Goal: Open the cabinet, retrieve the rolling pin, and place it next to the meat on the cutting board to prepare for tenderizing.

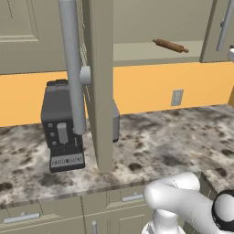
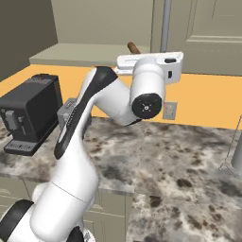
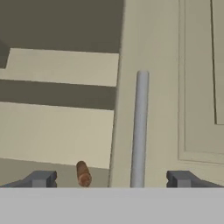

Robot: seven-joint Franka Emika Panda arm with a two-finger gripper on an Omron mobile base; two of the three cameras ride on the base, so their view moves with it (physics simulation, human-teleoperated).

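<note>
Hovering high before the open cabinet [image 1: 137, 27], end effector [image 3: 111, 179] spread wide — both dark fingertips [image 3: 41, 178] standing well apart, nothing between them. Rolling pin [image 1: 170, 45] lying on the cabinet's lower shelf [image 3: 57, 135], ahead of the end effector and slightly toward its left fingertip in the hand view; brown end just poking up there, apart from both fingers. Grey bar handle [image 3: 140, 127] of the right door rising straight ahead, between the fingertips but nearer the right one, untouched. Left door [image 1: 98, 82] swung fully out, edge-on in the left base view. Below the end effector — speckled stone table [image 1: 173, 141], with a black coffee machine [image 2: 30, 113] down and off to its left. Wall outlet [image 1: 177, 97] on the orange backsplash underneath.
</note>
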